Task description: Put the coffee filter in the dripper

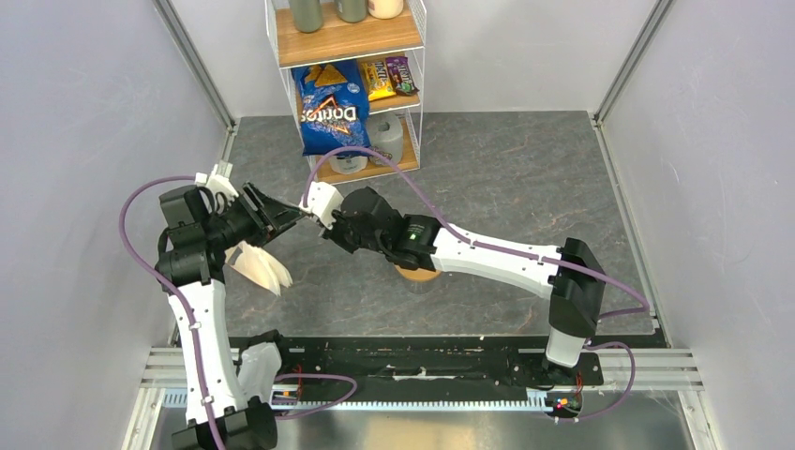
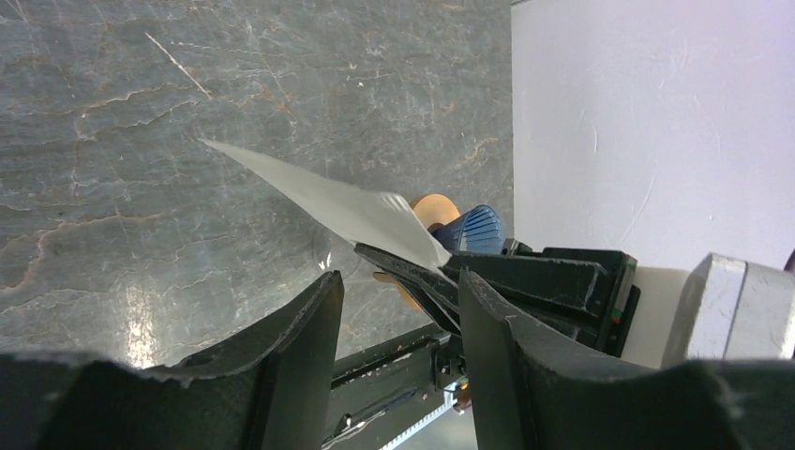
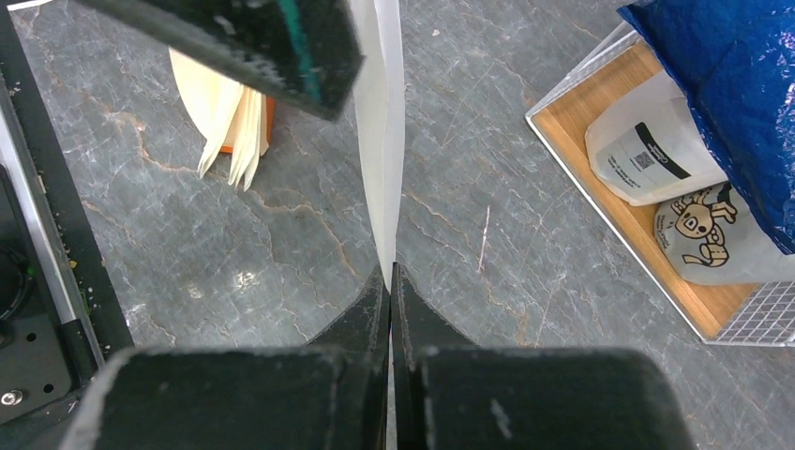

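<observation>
My right gripper [image 3: 389, 274] is shut on the coffee filter [image 3: 382, 141], a thin white paper sheet seen edge-on and held above the table. In the left wrist view the filter [image 2: 328, 202] sticks out from the right gripper's black fingers [image 2: 412, 272]. My left gripper [image 2: 398, 319] is open and empty, its jaws wide apart just short of the filter's held end. In the top view the two grippers meet tip to tip, left [image 1: 284, 217] and right [image 1: 317, 217]. The dark blue ribbed dripper [image 2: 475, 228] shows behind the right gripper; in the top view the right arm hides it.
A fanned bundle of cream filters [image 1: 259, 266] lies below the left gripper, also seen in the right wrist view [image 3: 230, 117]. A wooden ring [image 1: 418, 274] sits under the right arm. A wire shelf [image 1: 349, 84] with a Doritos bag and packets stands at the back.
</observation>
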### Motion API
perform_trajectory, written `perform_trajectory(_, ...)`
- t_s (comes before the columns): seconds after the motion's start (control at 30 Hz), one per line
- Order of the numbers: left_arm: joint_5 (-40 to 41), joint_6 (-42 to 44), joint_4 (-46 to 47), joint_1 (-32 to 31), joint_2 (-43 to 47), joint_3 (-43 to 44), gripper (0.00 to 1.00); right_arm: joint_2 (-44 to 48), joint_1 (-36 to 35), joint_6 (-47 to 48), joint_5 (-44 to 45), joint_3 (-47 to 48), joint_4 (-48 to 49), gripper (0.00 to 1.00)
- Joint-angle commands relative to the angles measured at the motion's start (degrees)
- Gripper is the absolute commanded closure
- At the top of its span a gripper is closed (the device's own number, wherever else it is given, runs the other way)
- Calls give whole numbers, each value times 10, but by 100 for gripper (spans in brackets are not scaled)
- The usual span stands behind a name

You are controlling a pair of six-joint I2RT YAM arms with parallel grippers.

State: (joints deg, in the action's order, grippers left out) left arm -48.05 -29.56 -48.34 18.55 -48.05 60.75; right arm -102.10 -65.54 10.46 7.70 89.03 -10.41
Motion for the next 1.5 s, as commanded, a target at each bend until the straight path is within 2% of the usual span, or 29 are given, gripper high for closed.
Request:
perform_trajectory(0.0, 15, -10, 6, -1, -10, 7, 43, -1, -11, 15, 12, 18, 16, 100)
perform_trajectory(0.17, 8, -14, 12, -1, -18, 9, 43, -7, -15, 18, 17, 23, 14, 100)
perform_trajectory(0.37, -2, -11, 12, -1, -10, -1, 49, -8, -15, 16, 18, 23, 15, 100)
perform_trajectory(0.63, 12, -12, 10, -1, -4, -11, 66, -1, -15, 14, 13, 18, 19, 100)
perform_trajectory(0.93, -40, -39, 53, -1, 2, -18, 68, 4, -15, 9, 3, 9, 16, 100)
perform_trajectory(1.1, -43, -47, 58, 0, 1, -17, 78, 5, -15, 8, 2, 9, 18, 100)
perform_trajectory(1.27, -49, -51, 63, 1, -1, -14, 77, 7, -15, 7, 1, 5, 18, 100)
perform_trajectory(1.37, -51, -52, 63, 1, -1, -14, 66, 10, -15, 6, 0, 2, 18, 100)
perform_trajectory(1.47, -52, -58, 65, 3, -2, -11, 62, 12, -15, 7, 0, 0, 19, 100)
